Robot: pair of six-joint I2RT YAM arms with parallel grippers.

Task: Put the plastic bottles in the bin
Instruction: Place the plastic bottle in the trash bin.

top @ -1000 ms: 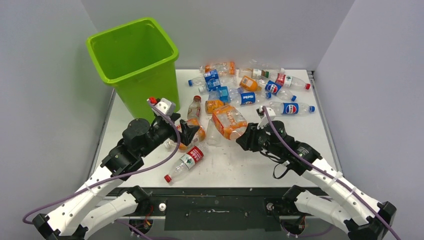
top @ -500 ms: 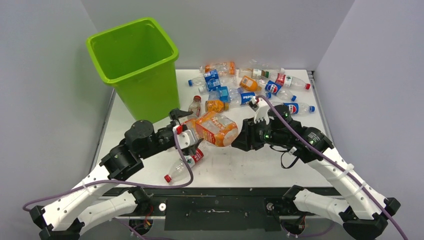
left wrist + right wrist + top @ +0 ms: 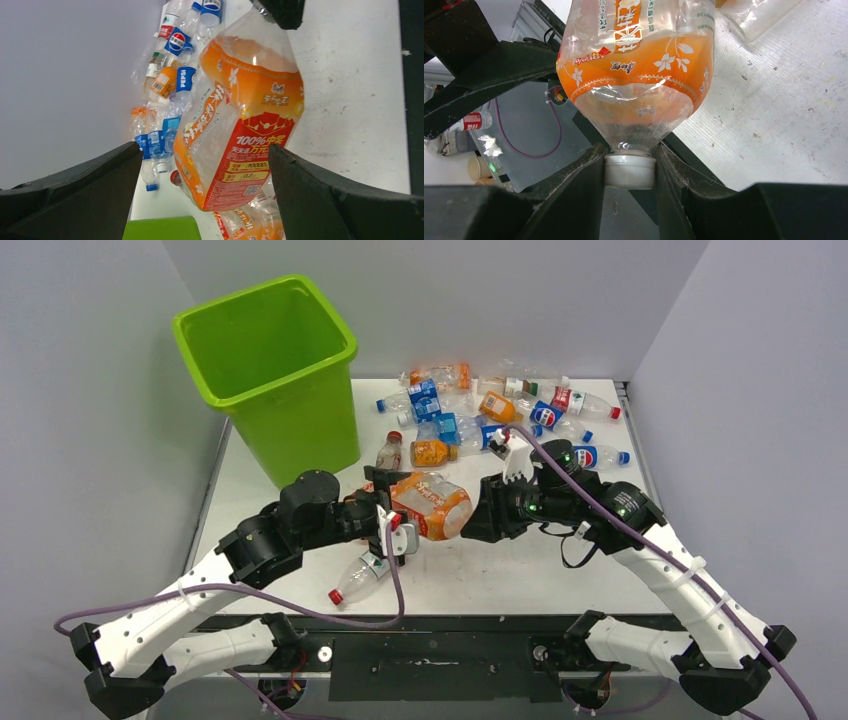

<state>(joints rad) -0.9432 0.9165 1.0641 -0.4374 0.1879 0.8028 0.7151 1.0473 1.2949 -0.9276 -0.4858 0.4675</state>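
A big clear bottle with an orange label hangs in the air over the table's middle. My right gripper is shut on its white cap, fingers pinching both sides, body pointing away. My left gripper is open, its jaws standing wide on either side of the bottle's base without touching it. The lime-green bin stands at the back left; its edge shows low in the left wrist view. Many more plastic bottles lie heaped at the back.
A red-capped bottle lies near the front edge under my left wrist. Another small red-capped bottle lies beside the bin. Grey walls enclose the table on three sides.
My right gripper has lifted the orange-label bottle. My left arm has swung round so that its open jaws now straddle the bottle's base.
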